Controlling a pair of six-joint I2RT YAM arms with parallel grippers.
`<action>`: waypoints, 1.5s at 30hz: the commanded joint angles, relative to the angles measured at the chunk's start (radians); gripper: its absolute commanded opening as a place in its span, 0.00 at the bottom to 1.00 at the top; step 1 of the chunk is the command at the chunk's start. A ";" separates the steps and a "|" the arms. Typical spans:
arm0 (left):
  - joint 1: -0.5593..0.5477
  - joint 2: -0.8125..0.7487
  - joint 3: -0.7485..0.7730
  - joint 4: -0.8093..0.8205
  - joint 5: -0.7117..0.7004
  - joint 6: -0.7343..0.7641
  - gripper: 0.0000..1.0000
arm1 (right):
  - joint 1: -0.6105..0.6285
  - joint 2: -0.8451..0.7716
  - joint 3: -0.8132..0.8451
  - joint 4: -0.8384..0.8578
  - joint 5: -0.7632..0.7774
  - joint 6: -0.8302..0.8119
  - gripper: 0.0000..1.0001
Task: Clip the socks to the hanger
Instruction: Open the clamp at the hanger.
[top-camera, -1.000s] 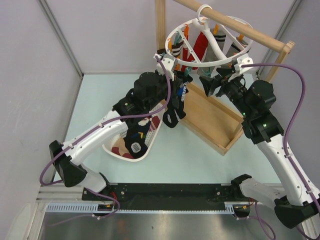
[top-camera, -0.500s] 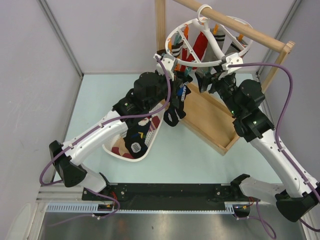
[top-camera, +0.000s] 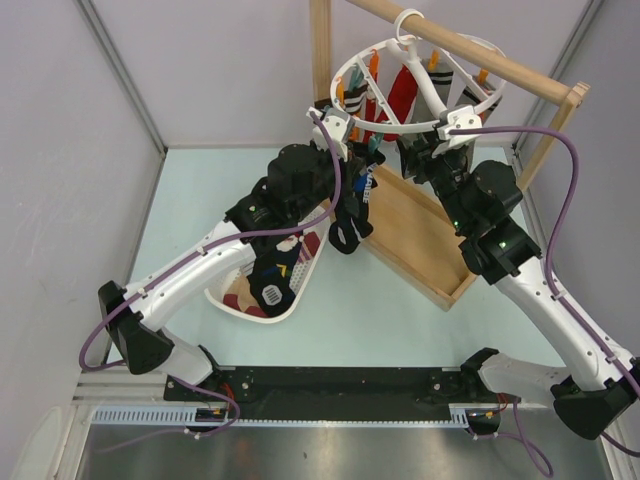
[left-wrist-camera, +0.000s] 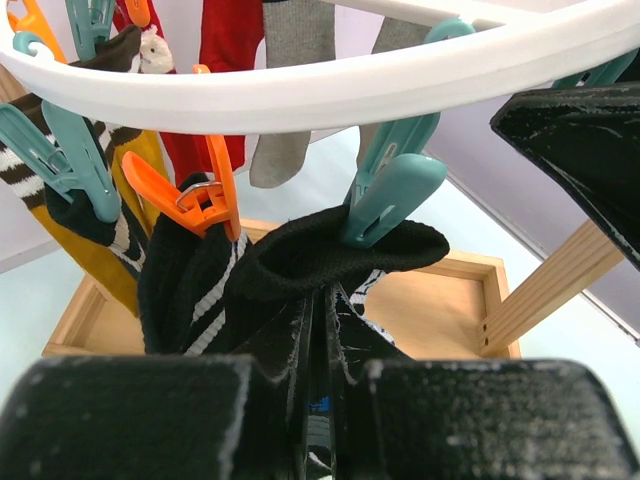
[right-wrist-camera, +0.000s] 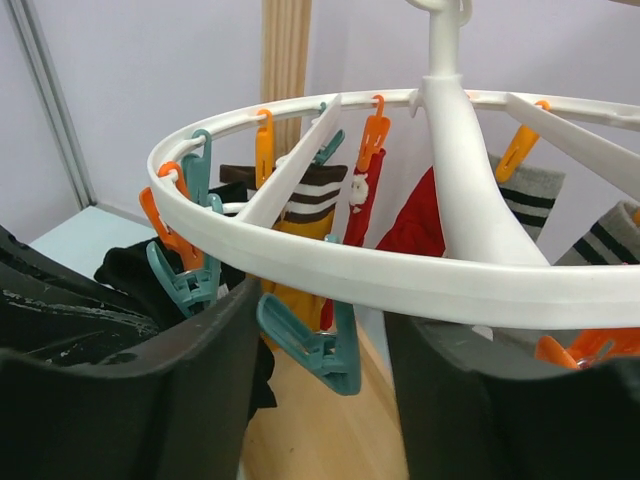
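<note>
The white round hanger (top-camera: 401, 128) hangs by its hook from a wooden rail, with several socks clipped to it. My left gripper (top-camera: 355, 165) is shut on a black sock (top-camera: 345, 232) and holds it just under the ring's near-left side. In the left wrist view the sock's cuff (left-wrist-camera: 330, 250) sits at the tip of a teal clip (left-wrist-camera: 388, 195) under the ring (left-wrist-camera: 300, 90), and my left gripper (left-wrist-camera: 325, 400) pinches the fabric below. My right gripper (top-camera: 418, 152) is open just under the ring's front. In the right wrist view its fingers (right-wrist-camera: 130, 400) stand either side of a teal clip (right-wrist-camera: 322, 350).
A white basket (top-camera: 300, 285) with more socks sits on the table under my left arm. The wooden rail frame has a flat base tray (top-camera: 425, 240) and a top rail (top-camera: 480, 55). An orange clip (left-wrist-camera: 200, 195) beside the teal one holds a black, white-striped sock.
My right gripper has moved slightly left, still just under the hanger's front ring, around a teal clip. The left gripper and its sock have stayed put.
</note>
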 joint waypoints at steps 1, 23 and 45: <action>0.009 -0.034 -0.004 0.028 -0.004 -0.019 0.10 | 0.012 0.002 0.030 0.060 0.041 -0.015 0.50; 0.040 -0.115 -0.122 0.134 0.022 -0.007 0.38 | 0.010 -0.004 0.030 0.032 0.039 0.241 0.00; 0.454 0.011 -0.394 -0.124 -0.142 -0.007 0.68 | -0.010 -0.007 0.028 0.018 0.025 0.255 0.00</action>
